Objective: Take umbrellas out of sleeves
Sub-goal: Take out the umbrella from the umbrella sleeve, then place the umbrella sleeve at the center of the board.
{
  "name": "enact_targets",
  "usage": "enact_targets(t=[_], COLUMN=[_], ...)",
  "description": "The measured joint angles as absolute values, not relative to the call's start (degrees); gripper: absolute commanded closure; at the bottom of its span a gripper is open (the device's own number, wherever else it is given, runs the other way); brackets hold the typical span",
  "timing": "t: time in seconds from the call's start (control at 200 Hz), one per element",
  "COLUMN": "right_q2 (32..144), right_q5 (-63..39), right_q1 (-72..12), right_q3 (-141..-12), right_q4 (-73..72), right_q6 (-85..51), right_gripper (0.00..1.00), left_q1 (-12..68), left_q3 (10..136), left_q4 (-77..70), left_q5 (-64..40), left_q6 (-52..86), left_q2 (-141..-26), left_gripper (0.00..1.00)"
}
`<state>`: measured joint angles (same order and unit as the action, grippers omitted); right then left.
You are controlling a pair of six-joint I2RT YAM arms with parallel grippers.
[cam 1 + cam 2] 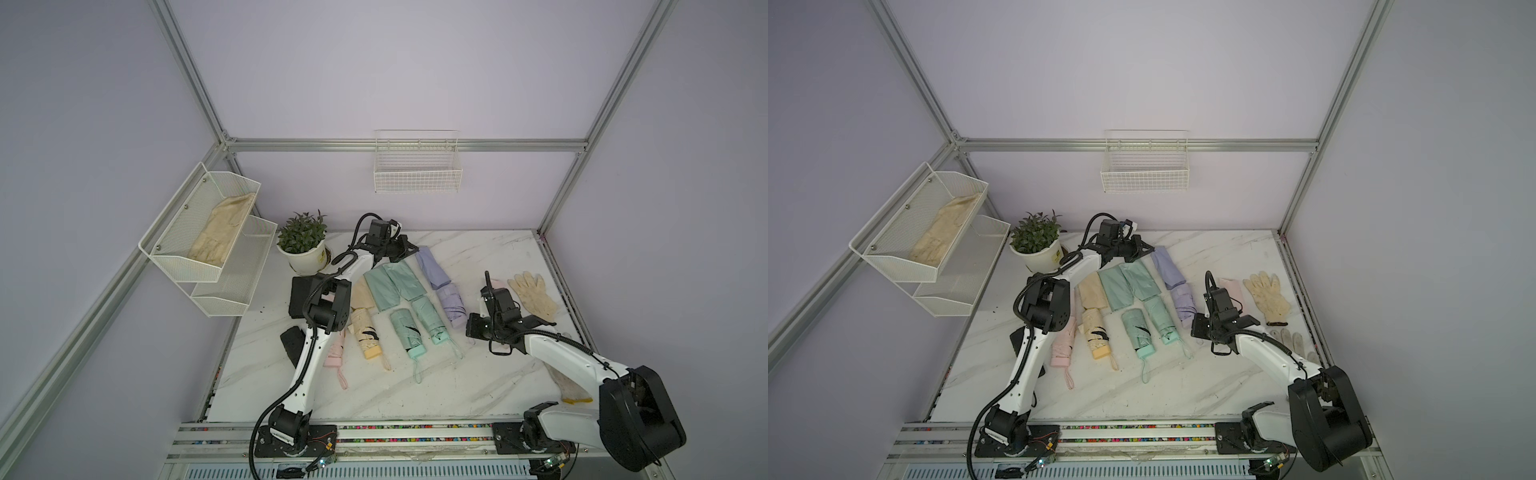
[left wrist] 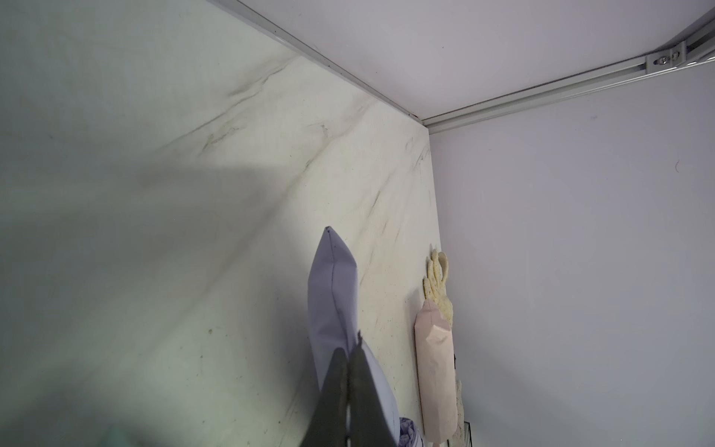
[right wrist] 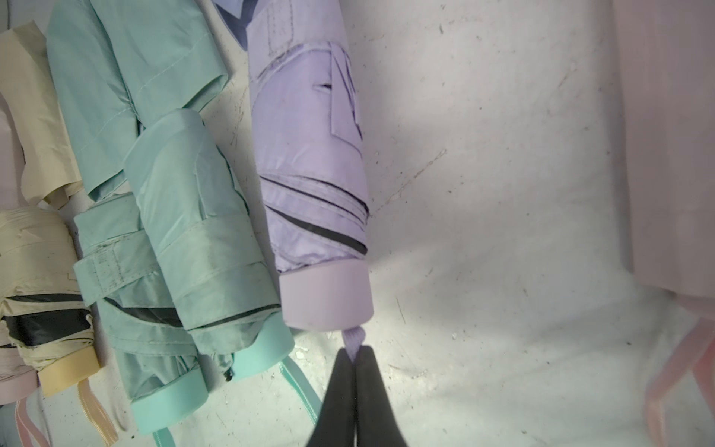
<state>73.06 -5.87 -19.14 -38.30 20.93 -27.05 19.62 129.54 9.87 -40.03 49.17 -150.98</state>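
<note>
Marble table (image 1: 415, 390) carried umbrellas (image 1: 409, 332) and sleeves (image 1: 388, 286) across its middle, a plant (image 1: 302, 245) at the far-left corner and a glove (image 1: 532, 293) by the right edge.

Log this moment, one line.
left fingers: shut on lilac sleeve | right fingers: shut on loop | lilac umbrella: mostly out of sleeve

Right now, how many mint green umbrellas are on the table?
2. One mint green umbrella lies beside the yellow umbrella; the second mint green umbrella lies beside the lilac umbrella. The left arm may hide more.
</note>
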Motion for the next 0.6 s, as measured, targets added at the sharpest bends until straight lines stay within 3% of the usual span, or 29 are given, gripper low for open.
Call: enact_targets(t=[0.2, 0.285, 0.37, 0.405, 0.6], right_q2=[73.5, 73.5, 73.5, 73.5, 73.5], right_q5=[-5.2, -4.8, -4.3, -4.1, -3.6], right_q1=[-19.1, -19.1, -19.1, -19.1, -19.1], right_q3=[-38.3, -38.3, -38.3, -38.3, -38.3], right_q4=[21.3, 21.4, 21.5, 21.5, 21.5], right_q6=[-27.5, -27.9, -28.2, -28.1, -28.3], right_gripper=[0.88, 0.81, 0.71, 0.69, 0.68], left_q1=[19.6, 19.6, 19.6, 19.6, 19.5], left_q3=[129.5, 129.5, 129.5, 129.5, 129.5], left_q4=[9.9, 9.9, 9.9, 9.9, 10.0], left_q5=[-40.0, -40.0, -40.0, -40.0, -39.7], left_q6=[49.4, 49.5, 49.5, 49.6, 50.2], left_q2=[-151.1, -151.1, -151.1, -151.1, -151.1], left_gripper=[1.0, 0.92, 0.68, 0.63, 0.61])
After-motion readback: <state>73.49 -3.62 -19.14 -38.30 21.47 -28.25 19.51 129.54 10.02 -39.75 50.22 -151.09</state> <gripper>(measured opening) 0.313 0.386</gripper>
